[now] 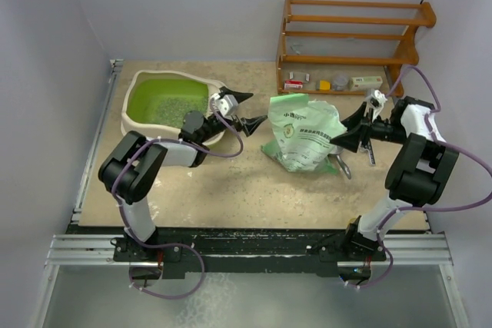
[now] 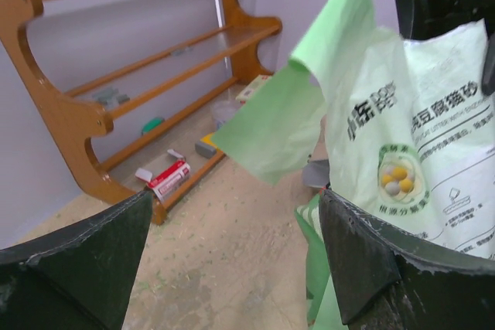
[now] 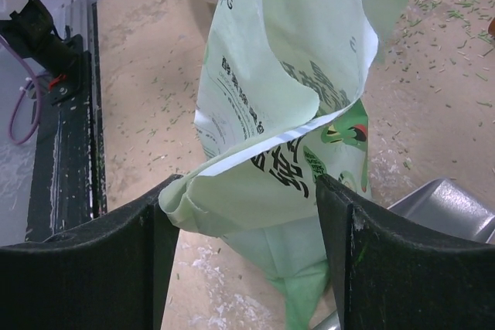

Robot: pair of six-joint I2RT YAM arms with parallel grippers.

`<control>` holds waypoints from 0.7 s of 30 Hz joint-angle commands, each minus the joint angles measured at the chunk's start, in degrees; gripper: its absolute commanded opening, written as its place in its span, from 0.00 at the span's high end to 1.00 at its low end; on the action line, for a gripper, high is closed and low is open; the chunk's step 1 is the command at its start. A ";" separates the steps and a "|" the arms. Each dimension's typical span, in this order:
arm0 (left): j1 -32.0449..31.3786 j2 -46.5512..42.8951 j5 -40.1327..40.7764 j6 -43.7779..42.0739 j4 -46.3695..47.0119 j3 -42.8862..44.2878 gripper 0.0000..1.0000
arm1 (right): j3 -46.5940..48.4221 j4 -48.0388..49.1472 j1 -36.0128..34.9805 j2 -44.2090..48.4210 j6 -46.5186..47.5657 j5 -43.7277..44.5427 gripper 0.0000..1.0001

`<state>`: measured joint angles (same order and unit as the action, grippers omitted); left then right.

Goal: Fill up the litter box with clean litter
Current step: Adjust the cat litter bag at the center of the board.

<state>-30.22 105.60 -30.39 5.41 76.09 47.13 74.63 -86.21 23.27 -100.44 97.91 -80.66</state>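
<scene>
At far left the litter box (image 1: 128, 109) is sitting with a scatter of litter (image 1: 165, 109) showing on its green floor, so we are judging the fill as only partly done. Just right of it our left gripper (image 1: 249, 109) is hovering with jaws wide and holding nothing, pointing at the pale green bag (image 1: 304, 132) standing mid-table. Further right, our right gripper (image 1: 347, 133) is straddling the bag's folded edge, jaws spread wide and not clamping. We are reading this as the approach to lifting the bag. Next, both grippers are going to need firm pinches on it before carrying it over the box.
</scene>
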 commanded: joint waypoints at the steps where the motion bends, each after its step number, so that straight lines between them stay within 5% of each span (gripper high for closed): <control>1: 0.43 -4.25 -3.58 0.81 -0.69 0.95 0.15 | 0.91 -3.00 -0.05 0.90 0.94 -2.74 0.29; 15: 0.43 5.80 -6.35 2.49 -0.55 10.26 0.14 | 3.87 -3.07 -4.31 -1.65 -0.88 -3.63 0.31; 21: 0.44 10.75 -9.51 9.80 6.06 16.23 0.14 | 5.33 -3.27 -4.31 -1.71 -2.50 -2.91 0.46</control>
<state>-30.02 114.26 -36.67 9.45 74.22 58.81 77.47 -86.19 19.03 -102.54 96.82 -82.04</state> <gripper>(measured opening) 0.855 0.621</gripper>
